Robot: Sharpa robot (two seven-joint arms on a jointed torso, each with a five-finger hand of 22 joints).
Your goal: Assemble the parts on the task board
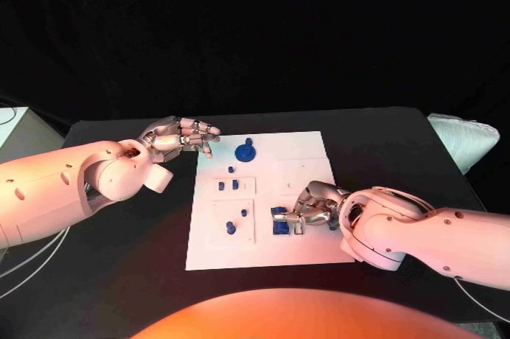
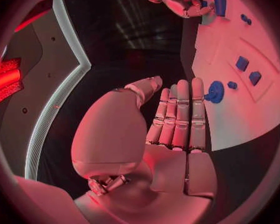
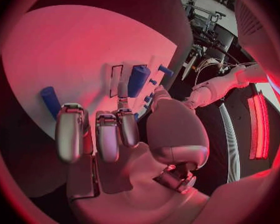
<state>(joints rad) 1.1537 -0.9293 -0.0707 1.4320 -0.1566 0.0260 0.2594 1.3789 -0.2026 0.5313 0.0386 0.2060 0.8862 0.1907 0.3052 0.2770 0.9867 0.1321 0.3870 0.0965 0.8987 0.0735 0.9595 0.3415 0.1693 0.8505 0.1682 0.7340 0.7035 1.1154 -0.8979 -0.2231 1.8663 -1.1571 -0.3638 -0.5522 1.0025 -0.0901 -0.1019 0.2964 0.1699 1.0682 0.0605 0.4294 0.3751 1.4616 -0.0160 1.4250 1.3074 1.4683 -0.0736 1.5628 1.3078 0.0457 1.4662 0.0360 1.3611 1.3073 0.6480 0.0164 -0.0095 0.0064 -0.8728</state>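
Surface [image 1: 127, 280]: black, set against a dark room backdrop, carrying everything below.
Task board [image 1: 308, 151]: white plate at the middle of the surface, with framed recesses on its left half.
Left hand [image 1: 180, 138]: hovering at the board's far left corner, fingers straight and apart, holding nothing.
Right hand [image 1: 314, 206]: raised above the board's near right part, fingers curled around blue parts [image 1: 283, 221]; whether it grips them I cannot tell.
Gear [image 1: 245, 152]: blue, on the board's far side.
Small parts [image 1: 226, 185]: blue, in the left recesses.
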